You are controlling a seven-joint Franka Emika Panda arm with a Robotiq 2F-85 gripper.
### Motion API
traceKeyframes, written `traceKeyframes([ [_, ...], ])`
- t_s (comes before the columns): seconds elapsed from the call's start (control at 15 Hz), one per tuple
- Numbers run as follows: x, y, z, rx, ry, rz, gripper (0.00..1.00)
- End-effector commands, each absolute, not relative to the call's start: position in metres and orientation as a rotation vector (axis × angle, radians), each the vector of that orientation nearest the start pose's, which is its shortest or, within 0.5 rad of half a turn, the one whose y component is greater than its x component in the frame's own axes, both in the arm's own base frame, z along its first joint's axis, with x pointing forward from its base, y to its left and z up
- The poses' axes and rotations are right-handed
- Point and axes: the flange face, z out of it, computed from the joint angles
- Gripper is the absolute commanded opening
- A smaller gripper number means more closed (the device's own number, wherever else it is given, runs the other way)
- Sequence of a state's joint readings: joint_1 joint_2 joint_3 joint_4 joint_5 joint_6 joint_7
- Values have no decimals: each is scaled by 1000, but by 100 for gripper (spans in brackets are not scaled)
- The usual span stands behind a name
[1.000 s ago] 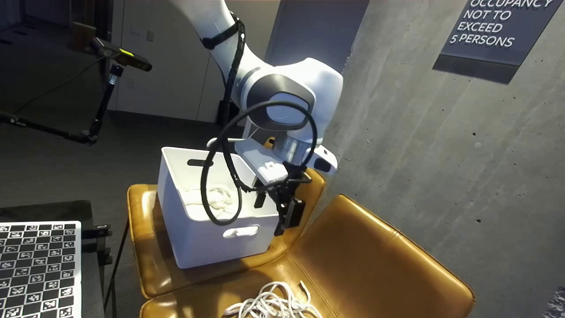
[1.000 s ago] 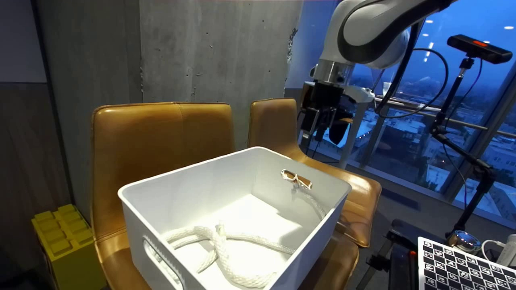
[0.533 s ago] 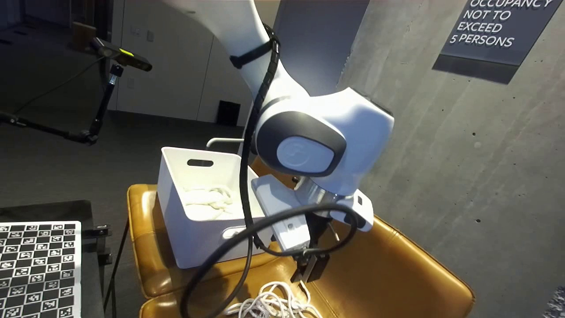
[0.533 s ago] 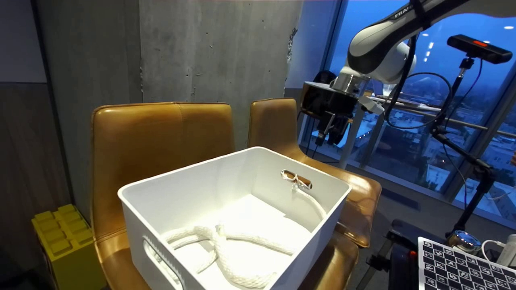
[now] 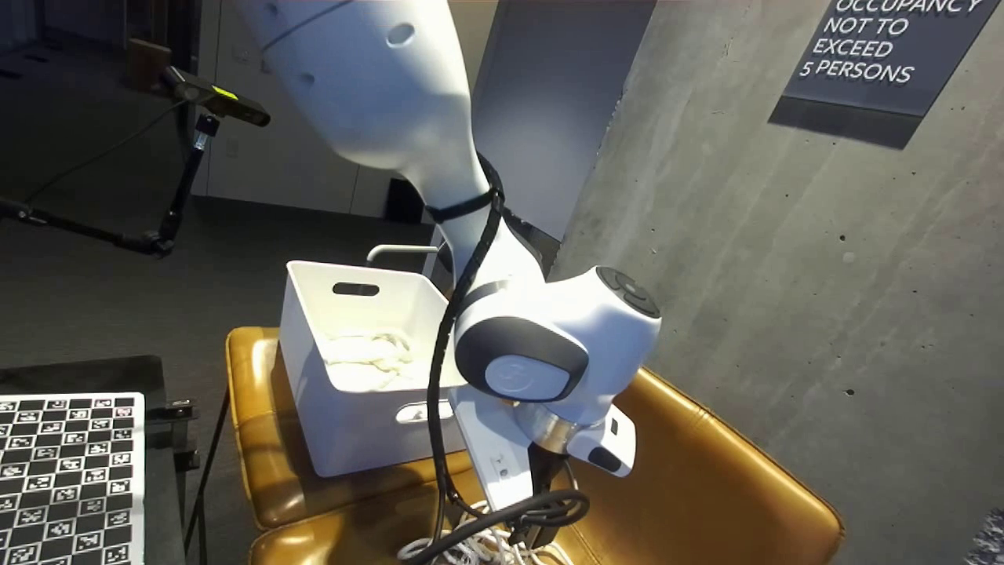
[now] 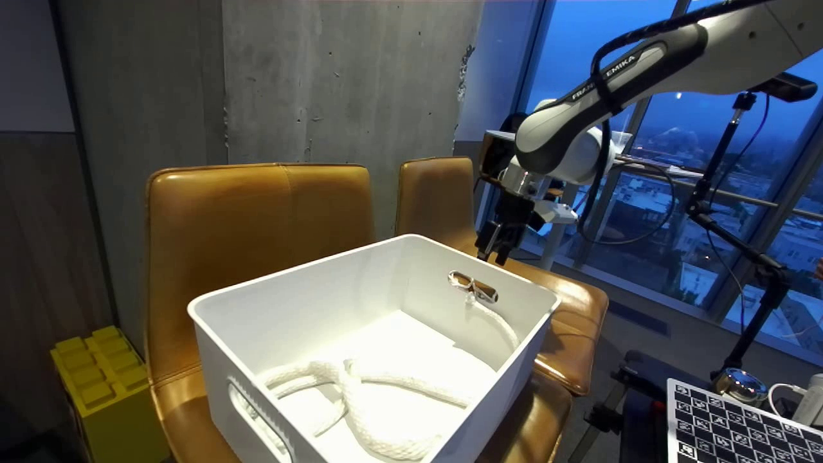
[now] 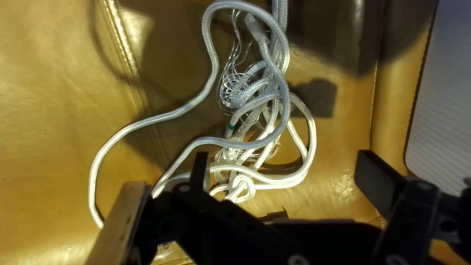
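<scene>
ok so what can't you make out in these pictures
Rope pile: in the wrist view, the gripper hides some lower strands.
Contact between them: unclear in an exterior view, behind the black cable.
White bin: in an exterior view, the bottom edge cuts off its near corner.
Wall sign: in an exterior view, the top edge crops it.

Rope (image 7: 241,145) on chair (image 5: 690,486), hand (image 7: 283,165) seemingly above, bin (image 5: 376,435) alongside
</scene>
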State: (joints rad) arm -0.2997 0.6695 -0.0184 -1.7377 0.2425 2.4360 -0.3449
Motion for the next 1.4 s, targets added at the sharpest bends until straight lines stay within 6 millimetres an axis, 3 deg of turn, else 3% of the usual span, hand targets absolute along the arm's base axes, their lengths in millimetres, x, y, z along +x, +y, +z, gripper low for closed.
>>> traceKeyframes([
  [0.0,657,-186,171,-3009,226,-116,94],
  [0.07,659,-179,167,-3012,216,-109,74],
  [0.27,663,-168,152,-3022,219,-71,63],
  [0.73,671,-177,140,-3057,290,-41,9],
  [0.8,671,-179,141,-3062,297,-39,35],
  [0.87,671,-181,141,-3066,309,-39,47],
  [0.93,669,-183,142,-3069,314,-37,49],
  [1.33,661,-193,130,-3083,332,-5,92],
])
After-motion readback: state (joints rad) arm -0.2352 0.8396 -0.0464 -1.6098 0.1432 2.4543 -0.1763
